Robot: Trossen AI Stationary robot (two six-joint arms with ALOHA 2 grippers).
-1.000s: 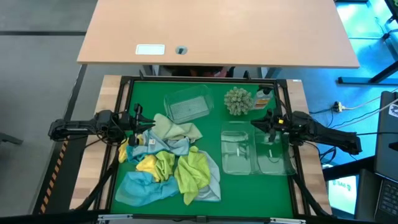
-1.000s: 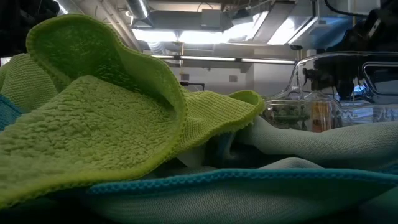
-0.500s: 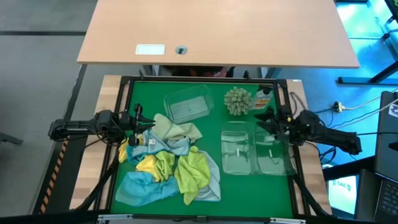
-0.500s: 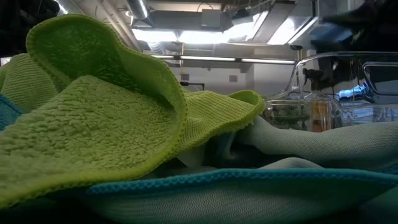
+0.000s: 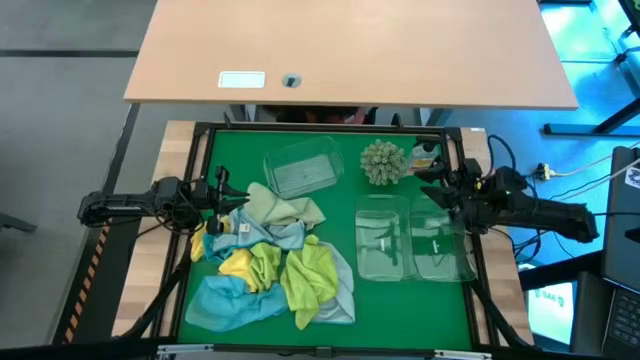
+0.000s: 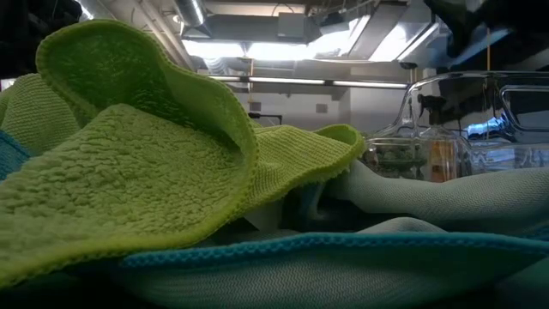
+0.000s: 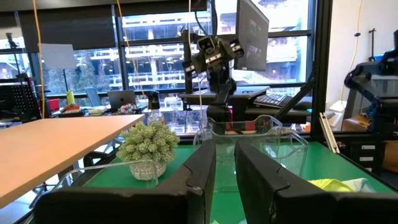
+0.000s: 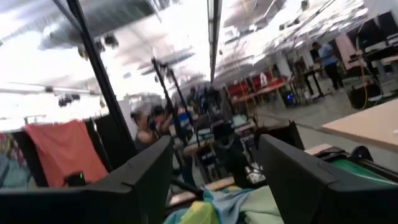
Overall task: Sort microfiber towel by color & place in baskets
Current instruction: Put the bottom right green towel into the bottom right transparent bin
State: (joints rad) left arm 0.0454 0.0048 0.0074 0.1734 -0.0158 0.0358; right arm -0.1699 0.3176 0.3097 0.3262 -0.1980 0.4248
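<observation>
The microfiber towels lie in a loose pile (image 5: 270, 262) on the green mat: lime green (image 5: 312, 275), yellow (image 5: 245, 263), light blue (image 5: 228, 300) and pale ones (image 5: 283, 209). The lime towel (image 6: 129, 172) fills the left part of the low view. One clear basket (image 5: 300, 170) stands at the far middle, and two more (image 5: 383, 240) (image 5: 441, 245) stand side by side at the right. My left gripper (image 5: 234, 203) (image 7: 225, 155) is shut and empty, level at the pile's left edge. My right gripper (image 5: 425, 185) (image 8: 214, 180) is open and empty, raised above the right baskets' far end.
A spiky grey-green plant in a pale pot and a small orange-labelled spray bottle (image 5: 425, 157) stand at the far right, close to my right gripper. A black frame (image 5: 320, 128) borders the mat. A wooden table (image 5: 350, 50) stands beyond it. People show far off in the right wrist view.
My right gripper has risen and drawn back toward the table's far right corner, tipping upward; its arm has gone up but still shows at the low view's top right. The towels, the baskets and my left arm have kept still.
</observation>
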